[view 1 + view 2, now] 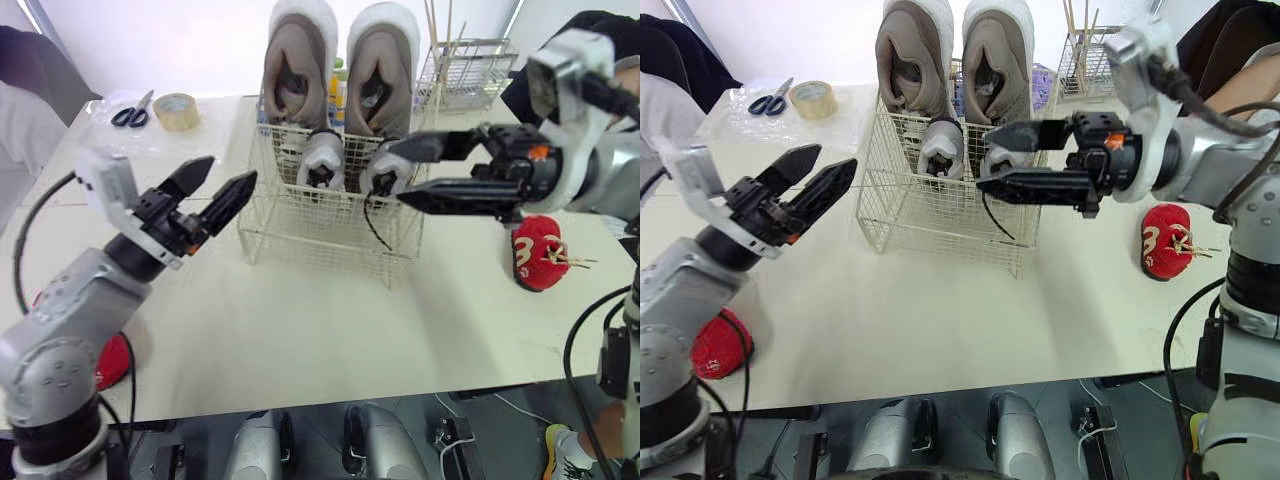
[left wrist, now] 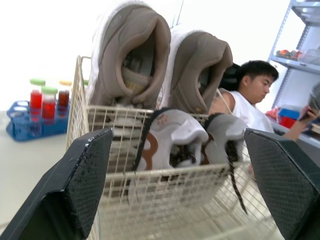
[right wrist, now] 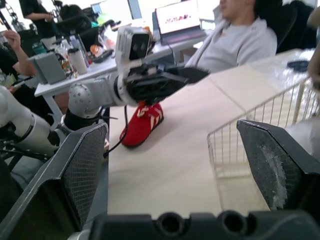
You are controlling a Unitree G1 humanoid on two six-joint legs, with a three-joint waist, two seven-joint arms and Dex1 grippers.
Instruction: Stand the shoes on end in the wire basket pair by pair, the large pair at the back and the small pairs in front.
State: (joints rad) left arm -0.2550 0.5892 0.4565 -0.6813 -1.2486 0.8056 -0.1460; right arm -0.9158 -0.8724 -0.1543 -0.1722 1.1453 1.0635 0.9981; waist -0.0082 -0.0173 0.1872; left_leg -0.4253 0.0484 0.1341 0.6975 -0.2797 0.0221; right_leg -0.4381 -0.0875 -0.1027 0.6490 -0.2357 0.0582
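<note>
Large pair [image 1: 298, 60] and small pair [image 1: 322, 160] stand upright in the wire basket [image 1: 320, 225], between the open, empty left gripper [image 1: 228, 172] and right gripper [image 1: 392, 173].

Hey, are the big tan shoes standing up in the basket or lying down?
Standing on end. Both large tan shoes are upright at the back of the wire basket, rising well above its rim.
</note>
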